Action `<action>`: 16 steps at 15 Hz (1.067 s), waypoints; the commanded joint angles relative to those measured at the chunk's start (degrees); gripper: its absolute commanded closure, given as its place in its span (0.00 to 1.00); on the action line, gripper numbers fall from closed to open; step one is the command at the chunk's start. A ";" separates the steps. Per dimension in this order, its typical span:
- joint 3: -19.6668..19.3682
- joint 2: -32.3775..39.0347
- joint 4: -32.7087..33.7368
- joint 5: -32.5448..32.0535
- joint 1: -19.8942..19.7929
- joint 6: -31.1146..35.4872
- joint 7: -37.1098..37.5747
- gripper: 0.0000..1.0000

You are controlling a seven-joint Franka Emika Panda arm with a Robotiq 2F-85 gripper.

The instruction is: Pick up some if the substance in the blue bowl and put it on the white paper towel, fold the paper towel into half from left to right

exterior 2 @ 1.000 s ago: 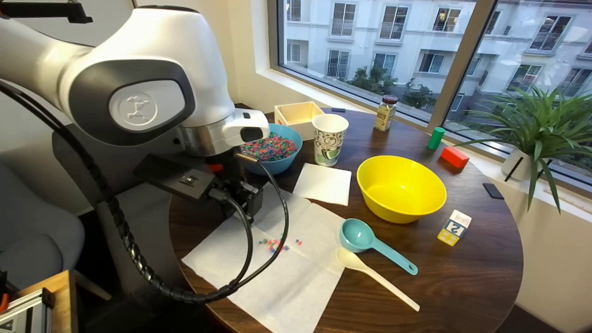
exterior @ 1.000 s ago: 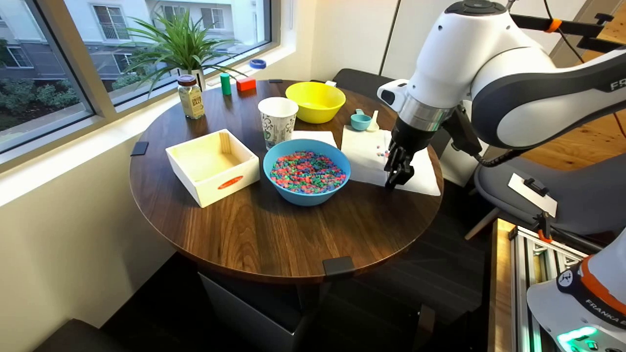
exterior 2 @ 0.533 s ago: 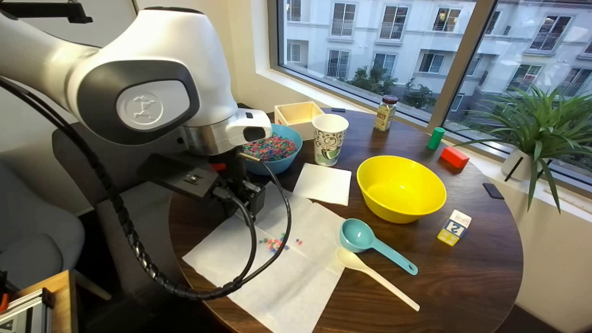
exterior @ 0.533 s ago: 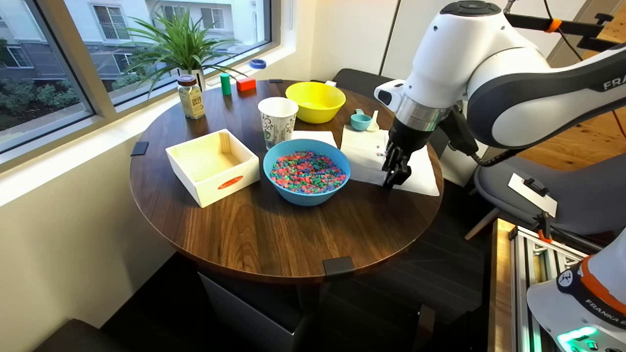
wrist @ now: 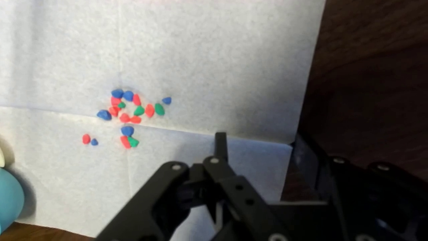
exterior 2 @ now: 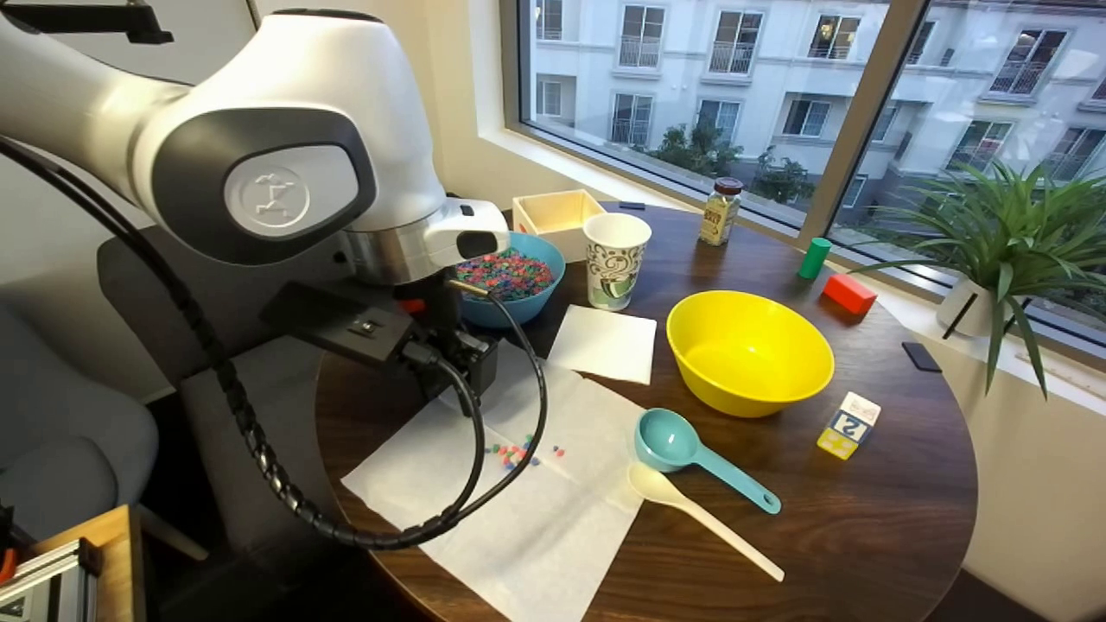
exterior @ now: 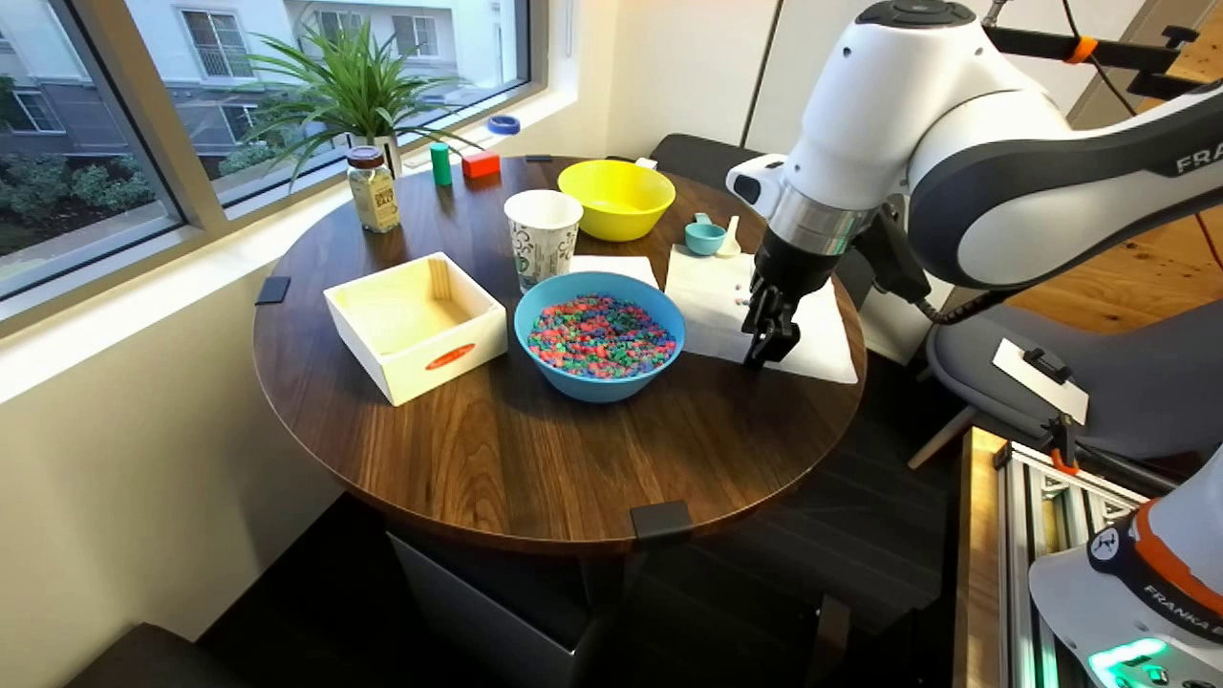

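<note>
On the white paper towel (wrist: 217, 60): small scatter of the substance (wrist: 138, 110), right around where the creases crossed.
Blue bowl (exterior: 600, 390): had a whole heap more.
Gripper (wrist: 259, 144): spread pretty wide, nothing grabbed, one finger over the towel, the other right at its edge.
Teal scoop (exterior 2: 670, 439), cream spoon (exterior 2: 704, 519): both sat along another edge.

wrist view | towel (wrist: 214, 67), blue scoop (wrist: 9, 199): cut off | jaws touching towel: unclear
</note>
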 commanded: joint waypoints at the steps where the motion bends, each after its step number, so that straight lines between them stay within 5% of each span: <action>1: -0.09 0.86 0.48 1.15 0.40 0.72 -1.09 0.41; 5: -0.10 1.46 0.71 1.47 0.40 0.79 -1.14 0.46; 9: -0.10 1.74 0.83 1.74 0.39 0.67 -1.09 0.88; 11: -0.09 1.82 0.83 1.95 0.46 0.67 -1.12 0.99; 16: 0.05 1.83 0.95 2.91 0.84 0.56 -1.54 1.00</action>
